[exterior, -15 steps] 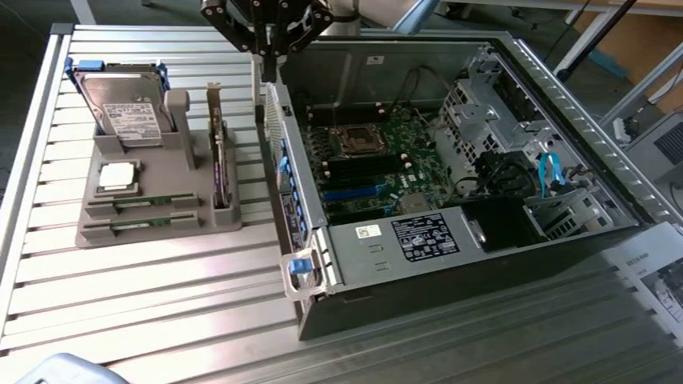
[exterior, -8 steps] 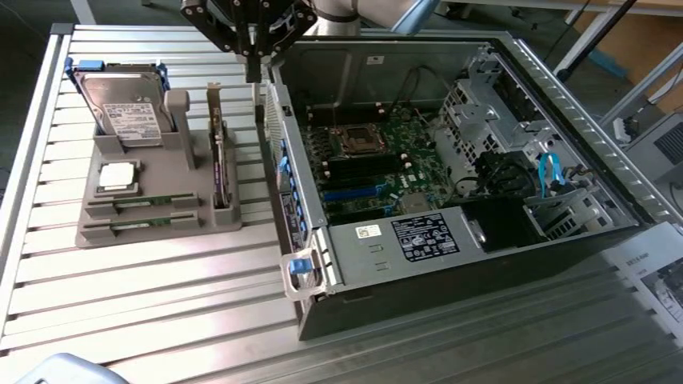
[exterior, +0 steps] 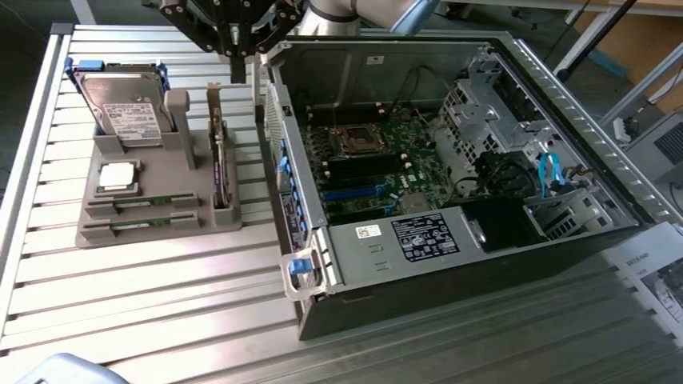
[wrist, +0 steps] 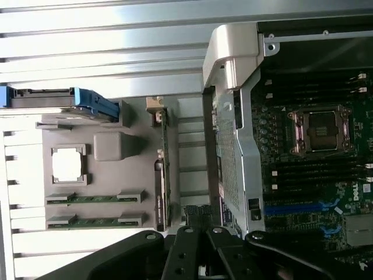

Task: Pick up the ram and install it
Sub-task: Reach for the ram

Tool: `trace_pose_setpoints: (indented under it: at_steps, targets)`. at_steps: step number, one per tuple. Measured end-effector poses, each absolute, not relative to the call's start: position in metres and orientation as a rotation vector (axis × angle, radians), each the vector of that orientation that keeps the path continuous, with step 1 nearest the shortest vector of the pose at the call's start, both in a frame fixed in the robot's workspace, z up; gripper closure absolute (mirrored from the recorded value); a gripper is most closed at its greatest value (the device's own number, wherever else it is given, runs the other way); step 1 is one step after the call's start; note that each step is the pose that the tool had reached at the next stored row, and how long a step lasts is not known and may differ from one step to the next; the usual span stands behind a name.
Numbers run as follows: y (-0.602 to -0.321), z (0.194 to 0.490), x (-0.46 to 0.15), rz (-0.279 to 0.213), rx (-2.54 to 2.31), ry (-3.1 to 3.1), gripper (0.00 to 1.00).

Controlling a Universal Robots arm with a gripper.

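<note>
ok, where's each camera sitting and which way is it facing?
Exterior view: high and off the arm, looking down across the slatted table at the grey holder and the open computer case; the arm and claw show at the picture's top edge.
Wrist view: on the wrist, looking straight down past the claw's dark linkages at the holder and the case's edge.
Shared: holder, two ram sticks, hard drive, processor socket.

A grey holder point(exterior: 160, 181) on the slatted metal table point(exterior: 139, 308) carries an upright hard drive point(exterior: 123, 112), a square silver processor point(exterior: 115, 178) and a dark expansion card point(exterior: 221, 172) on edge; just beside it lies an open computer case point(exterior: 369, 244), motherboard point(exterior: 404, 172) exposed
</note>
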State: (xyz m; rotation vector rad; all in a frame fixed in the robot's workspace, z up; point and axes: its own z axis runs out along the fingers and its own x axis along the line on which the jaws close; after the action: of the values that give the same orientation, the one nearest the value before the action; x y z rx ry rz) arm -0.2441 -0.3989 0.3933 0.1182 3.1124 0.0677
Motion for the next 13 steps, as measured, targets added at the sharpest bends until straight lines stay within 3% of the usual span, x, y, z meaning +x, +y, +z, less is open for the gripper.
trace_pose_setpoints:
  at_steps: [13]
  targets:
    - [-0.399,0.393,-0.275,0.068,0.118,3.112,0.90]
